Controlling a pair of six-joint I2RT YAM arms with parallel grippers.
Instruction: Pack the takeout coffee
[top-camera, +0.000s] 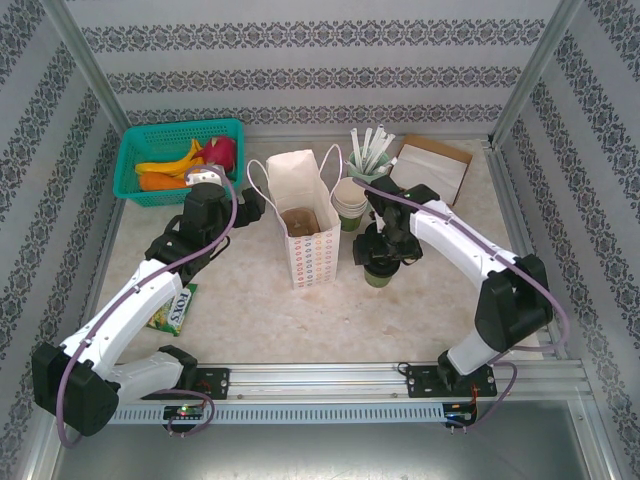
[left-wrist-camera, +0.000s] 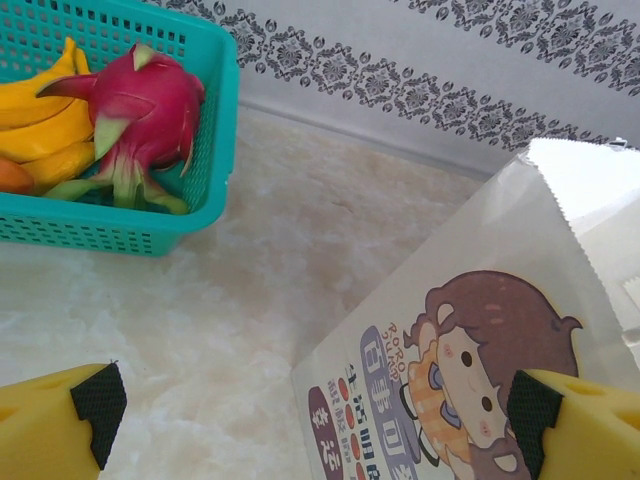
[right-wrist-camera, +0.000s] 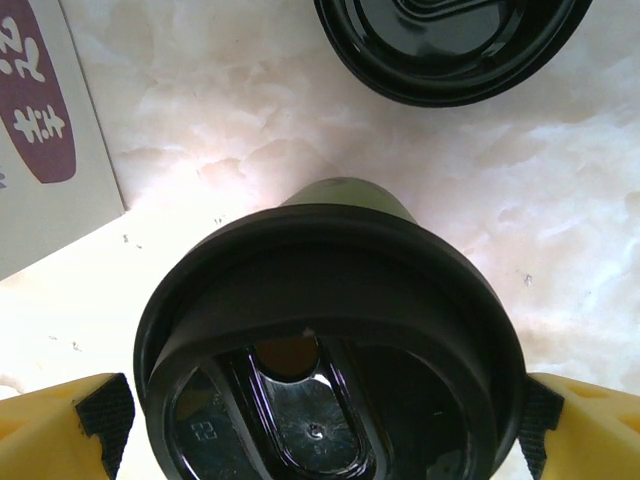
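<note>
The takeout coffee (right-wrist-camera: 330, 330) stands on the table just right of the paper bag (top-camera: 310, 250). I see its black lid from above and a strip of dark green cup (top-camera: 377, 278) below it. My right gripper (right-wrist-camera: 320, 420) straddles the lid, open, with a pad on each side of the rim; from the top it sits over the cup (top-camera: 378, 255). The white bag with a cartoon print (left-wrist-camera: 480, 300) stands open-topped in the table's middle. My left gripper (left-wrist-camera: 315, 420) is open at the bag's left side (top-camera: 250, 205), with nothing between its yellow fingers.
A loose black lid (right-wrist-camera: 450, 45) lies just beyond the cup. A stack of lidless cups (top-camera: 349, 203) stands behind it, with stir sticks (top-camera: 372, 150) and a brown pad (top-camera: 432, 165) further back. A teal basket (top-camera: 180, 160) holds fruit. A green packet (top-camera: 175, 308) lies under the left arm.
</note>
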